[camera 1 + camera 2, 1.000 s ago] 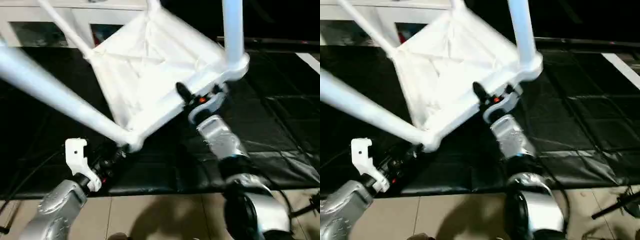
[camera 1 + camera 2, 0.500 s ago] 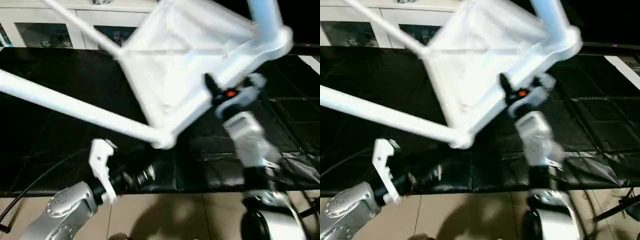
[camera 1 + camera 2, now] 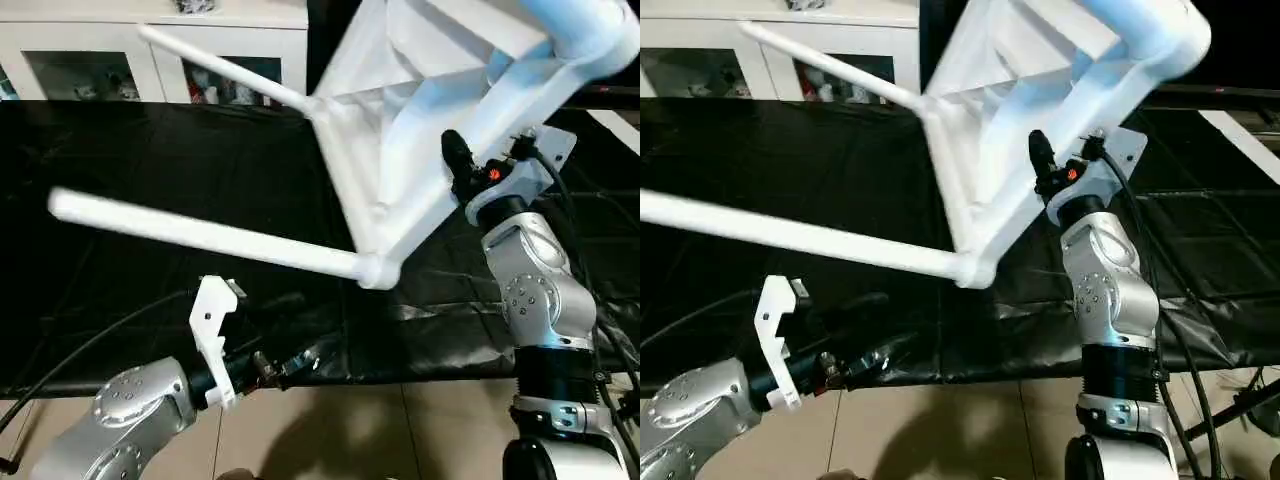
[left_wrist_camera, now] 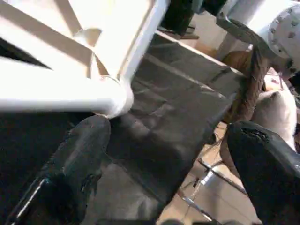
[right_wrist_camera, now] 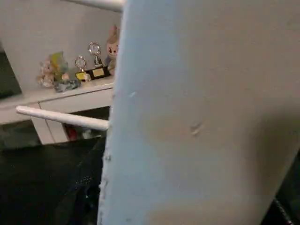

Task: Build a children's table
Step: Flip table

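The children's table [image 3: 400,110] hangs tilted in the air, its ribbed underside toward me. One long white leg [image 3: 200,236] runs left from the near corner socket [image 3: 375,270]. A second leg [image 3: 220,68] points toward the back left, and a third [image 3: 585,22] rises at the top right. My right gripper [image 3: 462,170] is shut on the top's near rim. My left gripper [image 3: 295,335] is low and wide open, below the near corner socket [image 4: 112,99] and apart from it. Its black fingers [image 4: 84,154] hold nothing.
A black mat [image 3: 150,150] covers the worktable under the children's table, with beige floor tiles [image 3: 380,430] below its near edge. A white cabinet with glass doors [image 3: 150,60] stands at the back, with small trophies [image 5: 91,61] on top. Cables trail at the left.
The right gripper has lifted the table and tipped it steeper, so the near corner socket has swung right. My left gripper, close by that socket before, now sits apart and below it.
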